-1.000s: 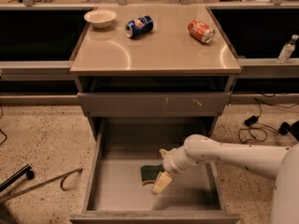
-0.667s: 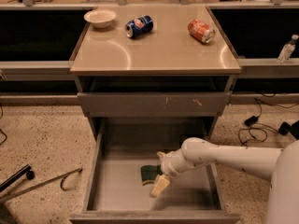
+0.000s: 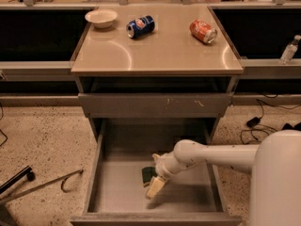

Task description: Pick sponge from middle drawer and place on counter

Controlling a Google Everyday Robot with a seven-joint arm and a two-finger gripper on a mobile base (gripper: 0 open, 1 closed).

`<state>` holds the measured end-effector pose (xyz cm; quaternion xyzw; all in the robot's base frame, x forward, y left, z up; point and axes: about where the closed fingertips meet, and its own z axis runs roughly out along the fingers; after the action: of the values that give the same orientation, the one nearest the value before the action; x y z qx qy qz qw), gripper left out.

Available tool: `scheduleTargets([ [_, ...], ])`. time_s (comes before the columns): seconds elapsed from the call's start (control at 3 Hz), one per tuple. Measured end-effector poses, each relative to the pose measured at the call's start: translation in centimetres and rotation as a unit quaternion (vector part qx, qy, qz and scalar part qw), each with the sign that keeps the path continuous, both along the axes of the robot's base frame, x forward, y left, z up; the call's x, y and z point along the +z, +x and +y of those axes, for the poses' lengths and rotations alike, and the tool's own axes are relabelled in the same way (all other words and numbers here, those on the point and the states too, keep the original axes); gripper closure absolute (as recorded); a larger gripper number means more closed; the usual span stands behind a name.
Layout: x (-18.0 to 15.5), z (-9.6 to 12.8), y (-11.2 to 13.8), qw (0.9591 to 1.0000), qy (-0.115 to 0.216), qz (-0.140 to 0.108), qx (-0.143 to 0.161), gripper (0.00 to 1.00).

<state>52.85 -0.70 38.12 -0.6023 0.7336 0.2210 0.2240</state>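
One sponge [image 3: 147, 174], dark green on top, lies flat on the bottom of the middle drawer [image 3: 117, 192], which is pulled fully out of the grey cabinet; the sponge sits slightly left of the drawer's centre and nearer its front edge than its back. One white arm [image 3: 211, 154] reaches in from the right and ends in one tool [image 3: 155, 186], which hangs low inside the drawer, just at the sponge's right side and partly over it, with a pale tip pointing down and to the left towards the drawer bottom. The tool is apart, not clamped on the sponge. Above the open drawer, one closed drawer front [image 3: 155, 105] shows a few pale scratch marks. Three things stand on the glossy beige desk [image 3: 160, 51]: one white bowl [image 3: 101, 18] at the back left corner, one blue can [image 3: 140, 26] lying on its side just right of the bowl, and one red can [image 3: 203, 31] lying on its side towards the back right. One clear bottle [image 3: 289, 49] stands on the dark shelf at the far right.
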Motion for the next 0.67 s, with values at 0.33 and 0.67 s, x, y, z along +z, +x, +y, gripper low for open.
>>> scheduleTargets([
  [0.33, -1.36, 0.18, 0.44, 0.9999, -0.012, 0.006, 0.001, 0.0],
  [0.67, -2.01, -0.32, 0.31, 0.9996, -0.019, 0.019, 0.002, 0.0],
])
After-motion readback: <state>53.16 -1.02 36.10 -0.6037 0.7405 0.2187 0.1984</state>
